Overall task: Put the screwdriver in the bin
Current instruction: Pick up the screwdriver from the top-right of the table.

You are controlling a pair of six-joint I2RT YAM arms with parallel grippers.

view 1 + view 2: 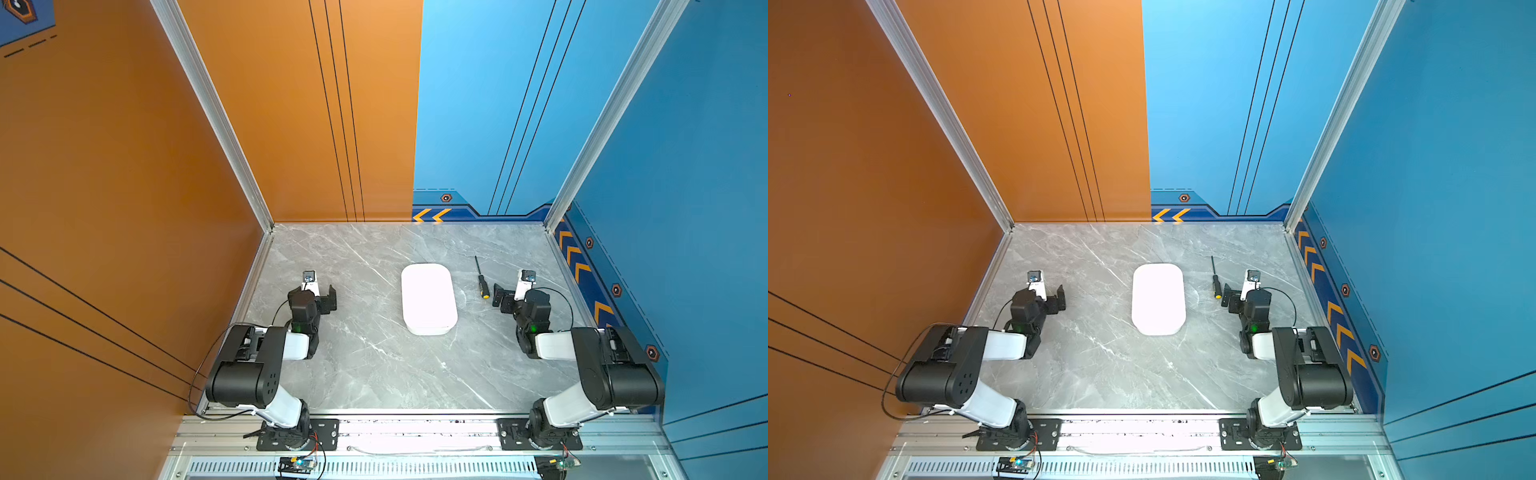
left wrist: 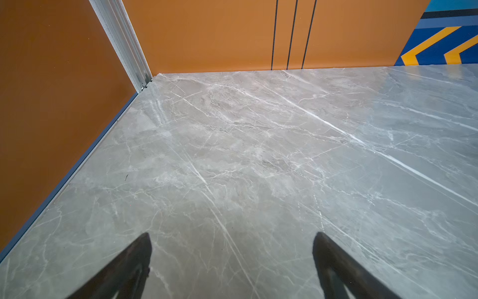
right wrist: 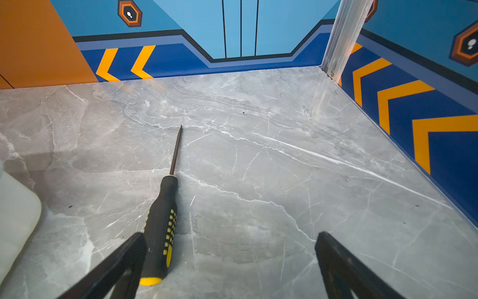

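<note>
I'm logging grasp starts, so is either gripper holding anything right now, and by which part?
Nothing is held. Both the left gripper and right gripper are open; the screwdriver lies on the table beside one right finger.

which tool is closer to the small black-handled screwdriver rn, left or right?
Right. The right tool sits open right beside the small black-handled screwdriver, next to its yellow butt end. The left tool is open too, across the white rectangular plastic bin from it.

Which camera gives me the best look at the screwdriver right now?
The right wrist view: the screwdriver lies close and large on the table, handle grip and tip both clear. In both top views it is small, beside the bin. The left wrist view misses it.
</note>
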